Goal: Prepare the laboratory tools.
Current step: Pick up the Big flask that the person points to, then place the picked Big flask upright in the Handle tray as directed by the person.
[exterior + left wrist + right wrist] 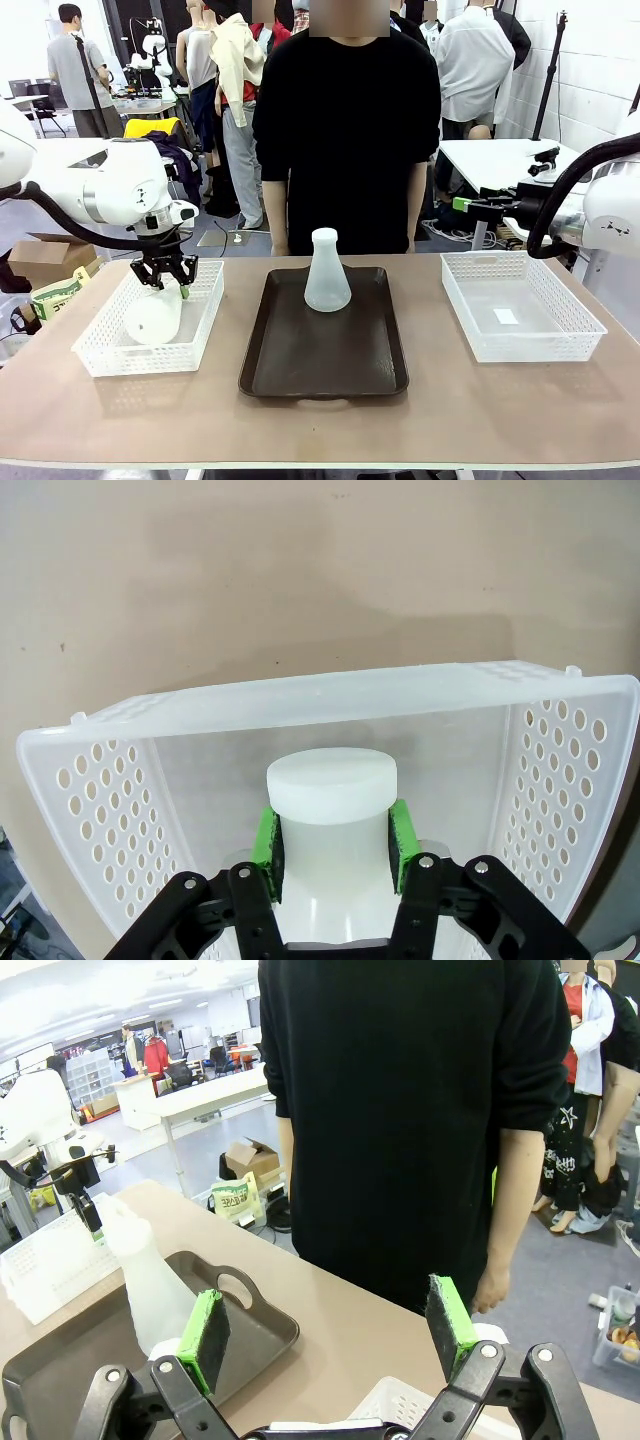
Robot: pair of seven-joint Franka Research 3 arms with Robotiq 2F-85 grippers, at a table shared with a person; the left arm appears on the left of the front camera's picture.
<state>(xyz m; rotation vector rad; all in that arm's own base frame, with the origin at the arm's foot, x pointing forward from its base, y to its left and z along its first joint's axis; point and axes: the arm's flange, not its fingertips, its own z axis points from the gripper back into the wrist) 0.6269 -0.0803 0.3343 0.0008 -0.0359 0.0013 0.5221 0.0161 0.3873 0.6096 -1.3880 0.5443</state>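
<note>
Frosted white flasks, dark brown tray, white baskets (round-hole lattice), green pads

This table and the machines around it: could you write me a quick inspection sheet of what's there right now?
Surface: tan table carrying a dark tray between two white baskets, the left basket and the right basket.
Job's things: one frosted flask upright on the tray; a second flask tilted in the left basket.
Clutter: nothing seen.
Grippers: left tool shut on the second flask's neck; right tool open, holding nothing.
Cables: black hose along the left arm, another along the right arm.
Surroundings: a person in a black top stands at the far side.
</note>
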